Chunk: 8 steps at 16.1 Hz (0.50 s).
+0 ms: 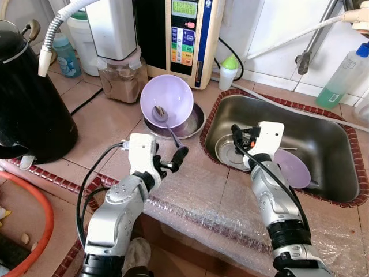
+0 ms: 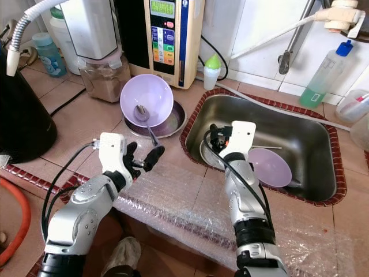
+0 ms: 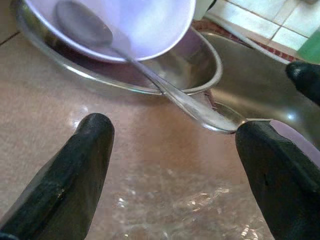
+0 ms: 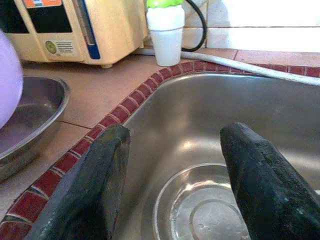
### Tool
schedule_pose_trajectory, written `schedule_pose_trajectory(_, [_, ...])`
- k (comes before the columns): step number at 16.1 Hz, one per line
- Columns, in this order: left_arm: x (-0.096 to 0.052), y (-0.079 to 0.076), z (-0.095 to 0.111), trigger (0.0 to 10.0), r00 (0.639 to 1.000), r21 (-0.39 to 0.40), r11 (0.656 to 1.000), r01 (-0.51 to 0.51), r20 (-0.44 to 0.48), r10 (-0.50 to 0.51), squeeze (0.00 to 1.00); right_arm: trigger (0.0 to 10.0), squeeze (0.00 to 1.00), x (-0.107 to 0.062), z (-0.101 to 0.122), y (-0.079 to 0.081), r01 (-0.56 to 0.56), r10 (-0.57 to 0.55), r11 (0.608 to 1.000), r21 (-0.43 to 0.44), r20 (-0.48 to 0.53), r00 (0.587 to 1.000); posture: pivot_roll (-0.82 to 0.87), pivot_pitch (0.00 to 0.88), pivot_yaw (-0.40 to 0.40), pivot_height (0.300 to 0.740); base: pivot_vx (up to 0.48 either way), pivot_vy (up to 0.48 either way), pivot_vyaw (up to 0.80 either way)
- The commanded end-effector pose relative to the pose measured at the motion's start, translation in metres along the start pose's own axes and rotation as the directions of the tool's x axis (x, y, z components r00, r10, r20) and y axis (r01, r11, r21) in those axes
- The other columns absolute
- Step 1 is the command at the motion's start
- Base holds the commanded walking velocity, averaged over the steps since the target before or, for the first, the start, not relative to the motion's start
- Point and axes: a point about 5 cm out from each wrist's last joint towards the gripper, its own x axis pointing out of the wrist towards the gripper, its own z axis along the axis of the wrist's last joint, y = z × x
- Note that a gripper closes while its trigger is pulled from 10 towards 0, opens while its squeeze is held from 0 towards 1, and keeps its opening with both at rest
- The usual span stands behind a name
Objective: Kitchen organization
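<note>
A purple bowl [image 1: 167, 98] leans tilted in a shallow steel dish [image 1: 195, 124] on the tiled counter, left of the sink [image 1: 288, 109]. A metal spoon [image 1: 169, 128] rests in the bowl, its handle [image 3: 200, 112] pointing out over the dish's rim. My left gripper [image 1: 169, 160] is open just in front of the handle's end, which lies at the tip of the right finger. My right gripper [image 1: 239, 141] is open and empty over the sink's left side, above a steel plate [image 4: 200, 210]. A second purple bowl [image 1: 291, 167] lies in the sink beside the right arm.
A black kettle [image 1: 29, 104] stands at the far left. A jar of brown powder [image 1: 121, 78], a water machine [image 1: 187, 34] and a green-capped bottle [image 1: 229, 72] line the back. Green soap [image 1: 340, 78] stands behind the sink. Bubble wrap [image 1: 219, 196] covers the counter's front edge.
</note>
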Motion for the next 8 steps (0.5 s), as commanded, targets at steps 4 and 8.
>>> schedule_pose_trajectory(4, [0.0116,-0.0029,0.0018,0.0,0.999,-0.023,1.000,-0.011,-0.040,0.010,0.00,10.0,0.00,-0.0007,0.0037,0.0011,-0.008,0.008,1.000,-0.012,0.007,1.000,0.03,0.000,-0.034,0.740,0.000,0.000,0.00])
schedule_pose_trajectory(8, [0.0161,0.0006,0.0063,0.0,0.999,-0.046,0.998,-0.049,-0.027,0.048,0.00,10.0,0.00,-0.0014,0.0034,0.0007,-0.003,0.003,1.000,-0.013,0.007,1.000,0.02,0.000,-0.029,0.740,0.000,0.000,0.00])
